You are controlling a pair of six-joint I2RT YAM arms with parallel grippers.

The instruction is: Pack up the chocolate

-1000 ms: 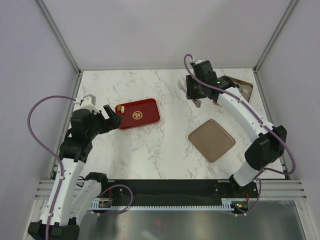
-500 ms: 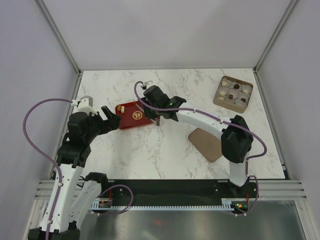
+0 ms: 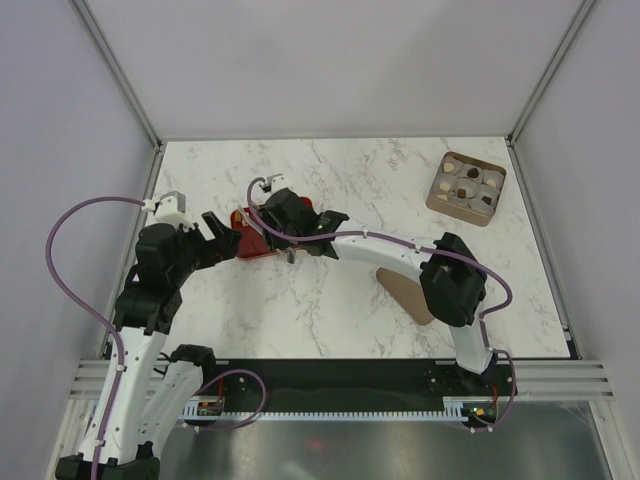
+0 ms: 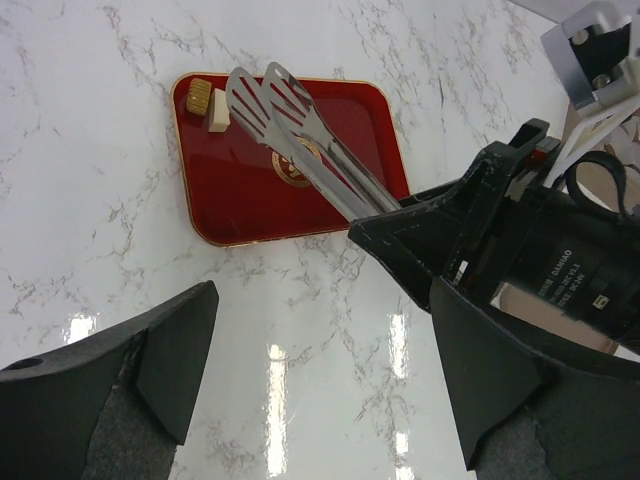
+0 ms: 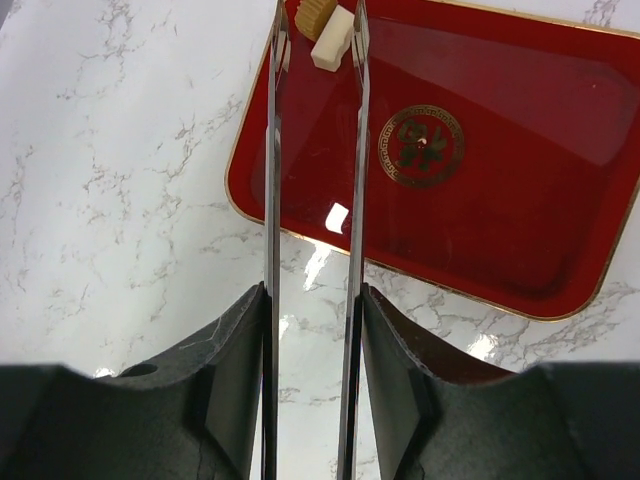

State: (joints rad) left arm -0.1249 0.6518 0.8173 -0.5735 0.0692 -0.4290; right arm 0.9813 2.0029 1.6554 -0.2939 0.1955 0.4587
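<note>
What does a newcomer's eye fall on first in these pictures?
The right gripper, stretched far across to the left, holds metal tongs over a red tray. Their tips are beside two chocolates, one cream and one brown, in the tray's corner. At the table's far right stands a box of chocolates.

The left arm [image 3: 128, 365] and right arm [image 3: 385, 247] share one build: smooth white shells between chunky black joint housings. A thin purple cable [image 3: 62, 250] runs along each. A white bracket [image 3: 168, 206] caps the left wrist. The left end effector [image 4: 320, 300] has matte black, wedge-shaped fingers [image 4: 165, 345]. The right end effector [image 5: 312, 292] has the same, and its black body bears small white lettering [image 4: 578, 272].
</note>
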